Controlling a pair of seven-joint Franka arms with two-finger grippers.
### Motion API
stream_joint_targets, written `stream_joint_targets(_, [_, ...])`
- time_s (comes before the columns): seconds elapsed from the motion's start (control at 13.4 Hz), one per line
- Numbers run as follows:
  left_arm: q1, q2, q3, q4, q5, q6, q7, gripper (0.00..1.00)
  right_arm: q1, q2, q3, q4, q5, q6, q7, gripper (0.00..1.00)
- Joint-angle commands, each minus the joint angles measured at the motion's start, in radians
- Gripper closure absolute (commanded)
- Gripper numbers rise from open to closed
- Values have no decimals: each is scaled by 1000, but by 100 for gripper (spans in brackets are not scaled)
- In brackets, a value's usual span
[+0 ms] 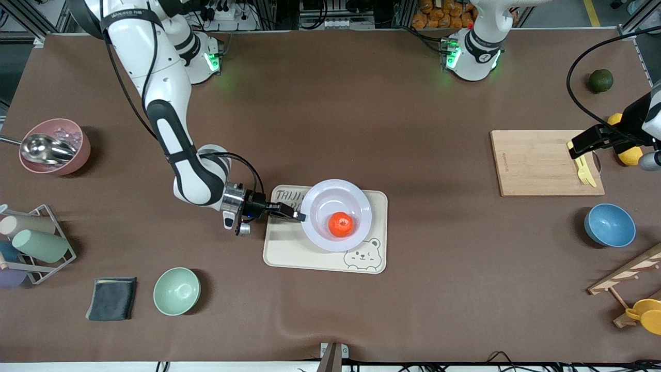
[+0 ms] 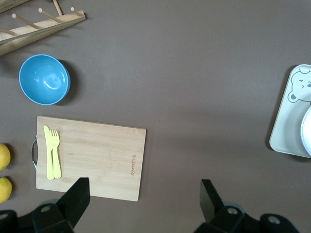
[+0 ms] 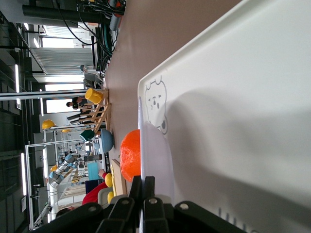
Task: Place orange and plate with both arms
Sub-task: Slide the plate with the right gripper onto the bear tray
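The pale lavender plate is held in the air just above the cream bear tray at the table's middle. The orange sits inside the plate. My right gripper is shut on the plate's rim at the side toward the right arm's end of the table. The right wrist view shows its fingers clamped on the thin rim, with the orange past it and the tray beneath. My left gripper is open and empty in the air over the wooden cutting board; it also shows in the left wrist view.
A yellow fork and knife lie on the board. Lemons, a dark green fruit, a blue bowl and a wooden rack are at the left arm's end. A green bowl, dark cloth, cup rack and pink bowl are at the right arm's end.
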Motion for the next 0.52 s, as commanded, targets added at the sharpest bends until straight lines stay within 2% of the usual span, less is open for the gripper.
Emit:
stream_joint_targets(0.0, [-5,-3,3,-4,-5,10,23,0,-15,39,7,28,42,-11,-80,100])
stream_joint_targets(0.22, [-5,-2,2,-4,-5,10,23,0,-24,51,7,30,41,-13,-91,100])
stream_joint_targets(0.3, [-5,-2,3,-4,-5,10,23,0,-24,54,7,30,39,-13,-92,69])
stream_joint_targets(0.45, [-5,-2,2,-4,-5,10,23,0,-25,53,7,30,35,-11,-92,67])
